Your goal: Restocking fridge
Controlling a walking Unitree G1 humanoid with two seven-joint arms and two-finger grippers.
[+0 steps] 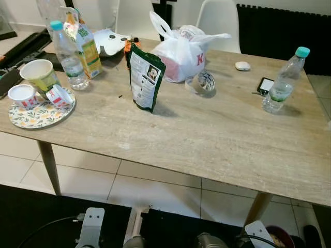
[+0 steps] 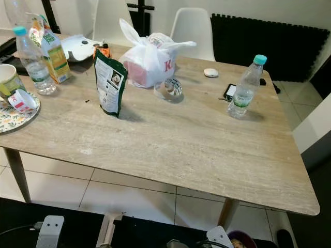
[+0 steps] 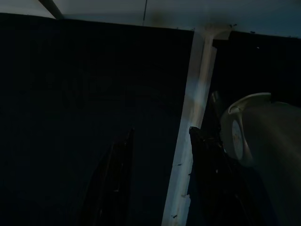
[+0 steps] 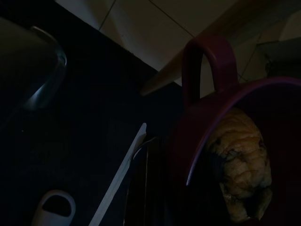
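Left eye view: the left arm [image 1: 91, 226] and right arm [image 1: 257, 230] hang low at the near edge, below the table [image 1: 207, 139]. Everything on the table is ahead of and above them.
- A green pouch [image 1: 145, 77] stands upright, ahead of the left arm and a little to its right.
- Past the pouch are a knotted white bag [image 1: 178, 51] and a tape roll [image 1: 202, 82] just beside it.
- Far ahead and to the left of the left arm are a carton [image 1: 85, 47] and the left bottle [image 1: 67, 57], close together.
- Nearer than these is a plate [image 1: 44, 116] carrying cups [image 1: 39, 75].
- Ahead of the right arm stands the right bottle [image 1: 282, 82], with a phone [image 1: 265, 85] just beside it.

Right eye view: a maroon tub [image 2: 240, 241] sits low by the right arm, under the table's near edge. A white chair [image 2: 194, 28] stands beyond the table.

Left wrist view: it is very dark. The left gripper [image 3: 160, 181] has its two black fingers [image 3: 115, 188] apart and holding nothing. A pale strip runs between them, above dark floor.

Right wrist view: it is dim. The tub, handle up and with something bread-like inside, is right against the right gripper [image 4: 153, 188]. It cannot be told whether that gripper is apart, together or clamped on the tub. Pale tiles and a table leg [image 4: 188, 61] lie beyond.
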